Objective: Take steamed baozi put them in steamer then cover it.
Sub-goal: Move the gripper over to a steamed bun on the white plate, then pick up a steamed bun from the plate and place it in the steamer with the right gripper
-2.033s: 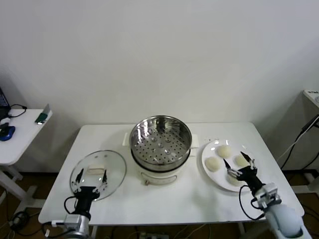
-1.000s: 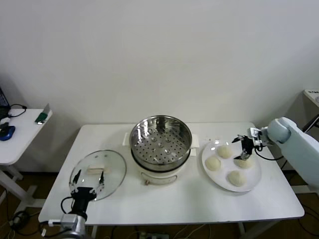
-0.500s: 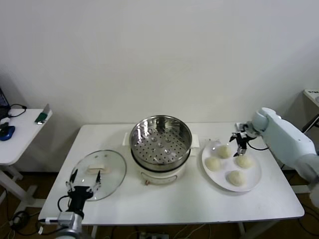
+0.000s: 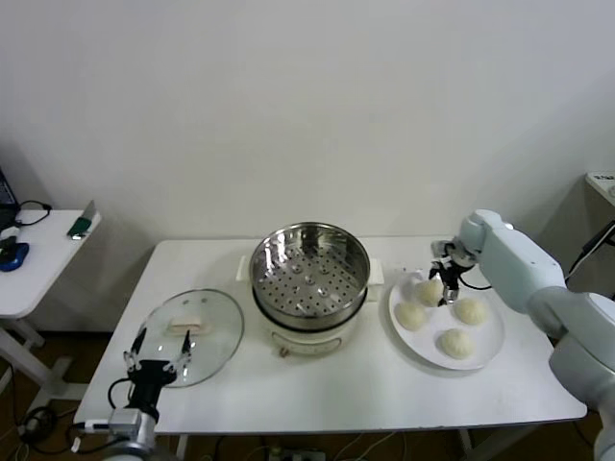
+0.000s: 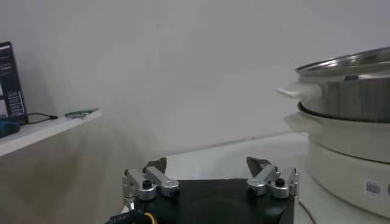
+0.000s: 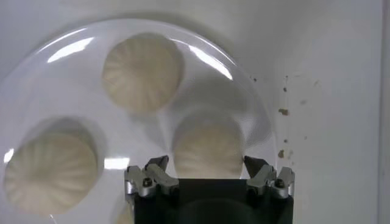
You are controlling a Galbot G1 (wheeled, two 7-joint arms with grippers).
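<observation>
Several cream-white baozi lie on a white plate (image 4: 492, 346) at the right of the table. My right gripper (image 4: 443, 285) hangs low over the back-left baozi (image 4: 428, 292). In the right wrist view that baozi (image 6: 208, 146) sits between the spread fingers of the right gripper (image 6: 206, 163), which stands open astride it. Three other baozi (image 6: 143, 72) (image 6: 49, 170) lie apart from it on the plate (image 6: 79, 112). The steel steamer (image 4: 309, 274) stands uncovered at the table's middle, its perforated tray bare. My left gripper (image 4: 157, 364) waits open by the table's front-left edge.
A glass lid (image 4: 192, 331) lies flat on the table left of the steamer, just beyond the left gripper (image 5: 207, 164). The steamer's handle and white base (image 5: 350, 122) show beside that gripper. A side table (image 4: 38, 264) with small items stands far left.
My right gripper has moved left across the plate, from the far-right baozi to the back-left one, and come down over it. The left gripper has drifted slightly toward the table's left edge.
</observation>
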